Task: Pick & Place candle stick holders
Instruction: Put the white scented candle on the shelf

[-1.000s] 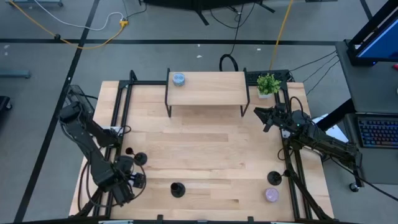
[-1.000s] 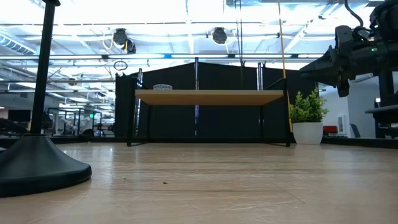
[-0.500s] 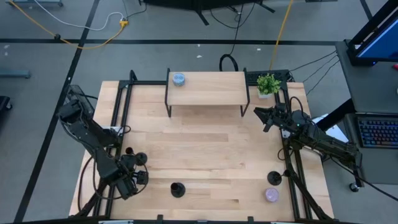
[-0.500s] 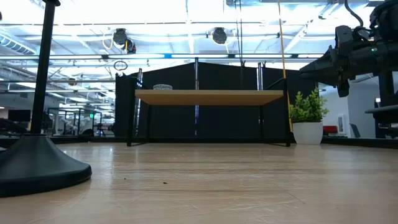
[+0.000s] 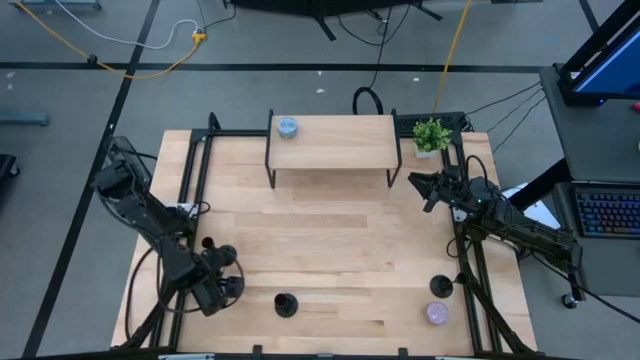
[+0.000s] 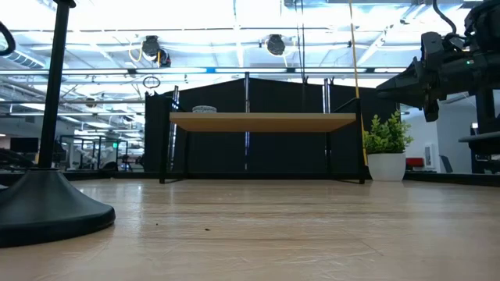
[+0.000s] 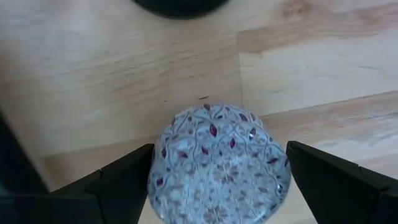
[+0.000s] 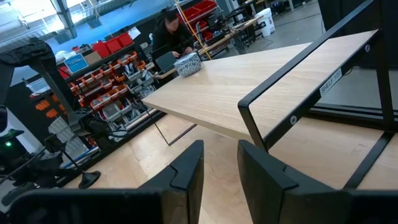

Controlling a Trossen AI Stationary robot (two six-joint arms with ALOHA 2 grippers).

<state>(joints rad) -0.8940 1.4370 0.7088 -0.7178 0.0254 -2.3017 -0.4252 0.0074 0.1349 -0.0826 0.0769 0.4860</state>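
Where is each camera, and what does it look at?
High: above, looking down on the table; left gripper and right gripper show.
Low: at tabletop height, facing the shelf; right arm shows.
Left wrist: on that arm, over a patterned tin its gripper flanks.
Right wrist: on that arm, facing the shelf; its gripper shows.
Shared: high and low both see the shelf's blue tin.

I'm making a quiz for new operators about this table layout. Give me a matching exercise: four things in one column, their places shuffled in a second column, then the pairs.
Things:
1. blue tin
2. lilac tin
3. potted plant
4. patterned tin

Places:
A. between the open fingers of the left tool
B. on the raised shelf
C. at the table's back right corner, beside the shelf
D. near the front right corner, next to a candle stick holder

Pairs: 1-B, 2-D, 3-C, 4-A
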